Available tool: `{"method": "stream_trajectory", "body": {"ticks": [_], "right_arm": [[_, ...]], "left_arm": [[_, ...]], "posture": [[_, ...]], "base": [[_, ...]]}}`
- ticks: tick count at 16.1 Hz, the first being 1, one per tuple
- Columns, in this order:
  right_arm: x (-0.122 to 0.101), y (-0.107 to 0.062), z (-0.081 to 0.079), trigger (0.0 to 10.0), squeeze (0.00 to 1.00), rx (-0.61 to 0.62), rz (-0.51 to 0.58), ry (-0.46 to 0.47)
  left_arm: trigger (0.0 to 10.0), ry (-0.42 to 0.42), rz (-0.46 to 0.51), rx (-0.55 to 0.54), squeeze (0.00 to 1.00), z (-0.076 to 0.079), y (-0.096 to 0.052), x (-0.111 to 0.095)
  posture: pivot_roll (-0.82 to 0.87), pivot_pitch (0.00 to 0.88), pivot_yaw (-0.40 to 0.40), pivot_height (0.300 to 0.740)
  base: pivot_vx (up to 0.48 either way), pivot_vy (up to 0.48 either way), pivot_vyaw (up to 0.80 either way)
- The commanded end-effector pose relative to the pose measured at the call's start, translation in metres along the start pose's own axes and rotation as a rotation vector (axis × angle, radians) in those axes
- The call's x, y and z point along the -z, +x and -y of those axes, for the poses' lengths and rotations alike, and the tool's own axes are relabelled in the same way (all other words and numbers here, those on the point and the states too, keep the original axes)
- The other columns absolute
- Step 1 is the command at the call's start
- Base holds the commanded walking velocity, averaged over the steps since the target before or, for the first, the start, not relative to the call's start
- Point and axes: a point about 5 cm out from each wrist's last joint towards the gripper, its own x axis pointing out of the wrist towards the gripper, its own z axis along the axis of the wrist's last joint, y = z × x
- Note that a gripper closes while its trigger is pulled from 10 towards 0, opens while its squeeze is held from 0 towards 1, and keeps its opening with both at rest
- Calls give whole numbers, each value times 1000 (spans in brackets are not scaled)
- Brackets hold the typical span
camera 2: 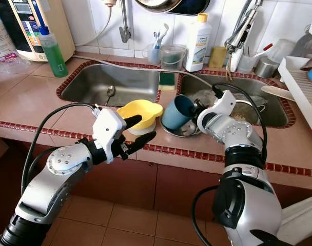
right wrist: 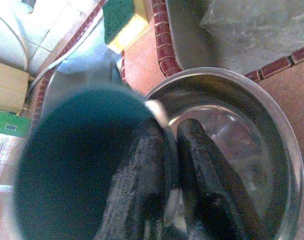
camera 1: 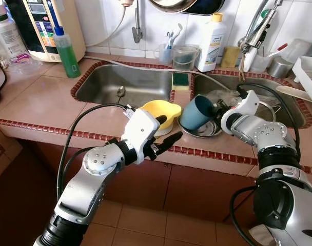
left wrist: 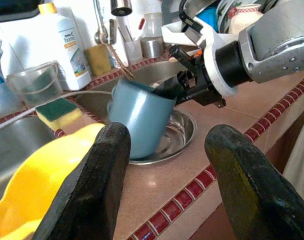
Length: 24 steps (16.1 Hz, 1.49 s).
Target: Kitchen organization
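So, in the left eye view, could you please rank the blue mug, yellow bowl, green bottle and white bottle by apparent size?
1. White bottle
2. Green bottle
3. Blue mug and yellow bowl: too alike to separate; the left gripper covers part of the bowl.

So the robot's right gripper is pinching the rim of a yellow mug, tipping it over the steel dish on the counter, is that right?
Not quite: the mug is blue, not yellow, as the left eye view shows. The yellow thing is a bowl beside it. The right gripper does pinch the mug's rim, tilting it over the steel dish.
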Motion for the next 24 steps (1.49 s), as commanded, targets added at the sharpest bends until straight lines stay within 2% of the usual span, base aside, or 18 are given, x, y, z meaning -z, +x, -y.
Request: {"method": "stream_trajectory", "body": {"ticks": [1, 8, 11, 12, 13, 15, 17, 18, 19, 20, 21, 24], "right_arm": [[-4, 0, -9, 0, 0, -23, 3, 9], [-5, -2, -3, 0, 0, 5, 8, 14], [-11, -7, 1, 0, 0, 44, 60, -3], [-13, -10, 3, 0, 0, 81, 101, -35], [-11, -12, 5, 0, 0, 112, 97, -50], [-11, -16, 1, 0, 0, 81, 159, -76], [-12, -19, 10, 0, 0, 116, 227, -103], [-20, -28, 3, 1333, 0, 0, 374, -136], [-23, -35, -2, 5725, 0, -62, 445, -155], [-25, -42, -4, 10000, 0, -66, 492, -188], [-26, -44, -5, 10000, 0, -48, 516, -227], [-29, -58, -12, 10000, 0, -103, 711, -395]], "left_arm": [[10000, 18, 17, 1, 0, -1, -1, -6], [10000, 23, 26, -2, 0, -2, 0, -8], [10000, 33, 26, -15, 0, -5, 0, -8], [10000, 35, 25, -22, 0, -7, -1, -8], [10000, 34, 25, -27, 0, -8, -1, -8], [10000, 32, 22, -31, 0, -8, -2, -7], [10000, 33, 23, -32, 0, -8, -1, -7], [10000, 35, 25, -38, 0, -9, -1, -8], [10000, 35, 26, -44, 0, -10, -1, -8], [10000, 37, 26, -50, 0, -11, -2, -8], [10000, 40, 29, -59, 0, -13, -3, -8], [10000, -2, 59, -163, 0, -34, -6, -10]], "posture": [[-150, 31, 11, 740], [-155, 17, 13, 740], [-152, 19, 11, 740], [-152, 22, 10, 740], [-152, 28, 11, 740], [-156, 34, 13, 740], [-156, 38, 14, 740], [-157, 39, 15, 740], [-157, 40, 16, 740], [-157, 42, 17, 740], [-157, 41, 16, 740], [-156, 40, 19, 740]], "base": [[0, 0, 0], [0, 0, 0], [0, 0, 0], [0, 0, 0], [0, 0, 0], [0, 0, 0], [0, 0, 0], [0, 0, 0], [0, 0, 0], [0, 0, 0], [0, 0, 0], [0, 0, 0]]}}
